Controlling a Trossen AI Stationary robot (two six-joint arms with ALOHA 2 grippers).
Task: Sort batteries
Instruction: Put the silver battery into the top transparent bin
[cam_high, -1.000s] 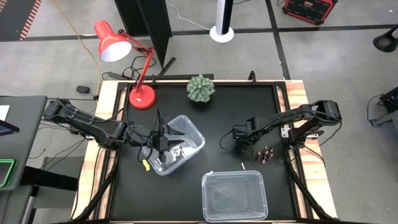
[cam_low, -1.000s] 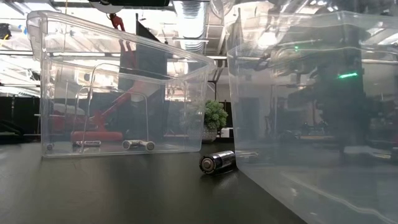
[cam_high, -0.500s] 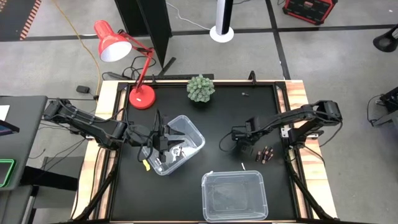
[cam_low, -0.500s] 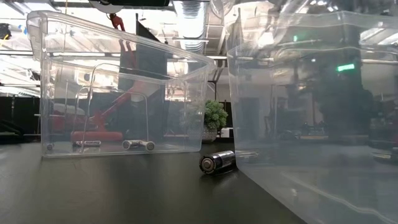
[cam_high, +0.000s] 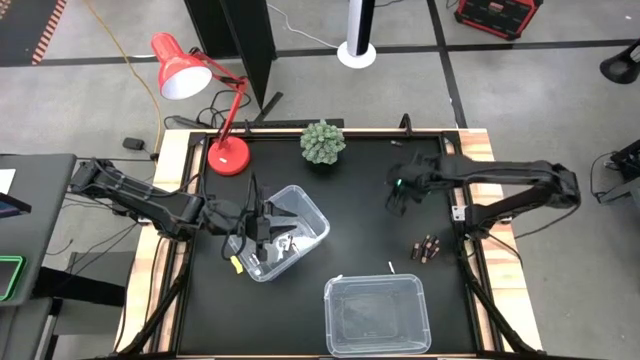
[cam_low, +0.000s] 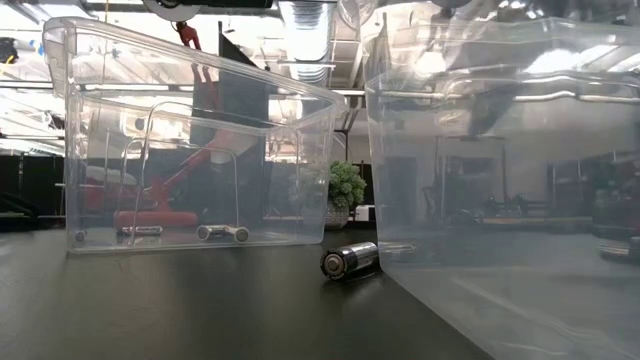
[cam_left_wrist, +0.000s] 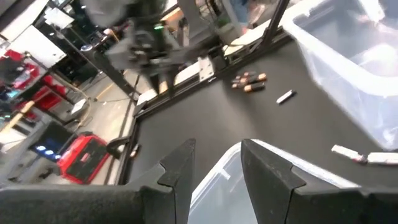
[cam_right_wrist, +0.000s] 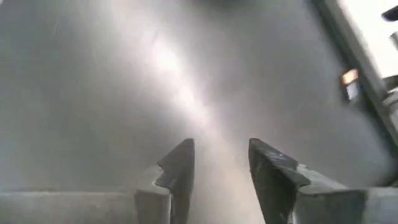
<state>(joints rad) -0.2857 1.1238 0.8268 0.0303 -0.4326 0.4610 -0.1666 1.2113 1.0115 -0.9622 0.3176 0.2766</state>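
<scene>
**What can't be made out**

Beside the near clear bin (cam_high: 377, 315), the dark batteries (cam_high: 427, 246) on the counter (cam_high: 360, 190) are too small to count from above. The whitish ones inside the far bin (cam_high: 283, 231) sit partly under the left gripper (cam_high: 262, 227). At counter level the near bin's wall (cam_low: 500, 180) runs off the edge. The right wrist view shows only blurred counter and a battery by its edge beyond its fingers (cam_right_wrist: 177, 165).
</scene>
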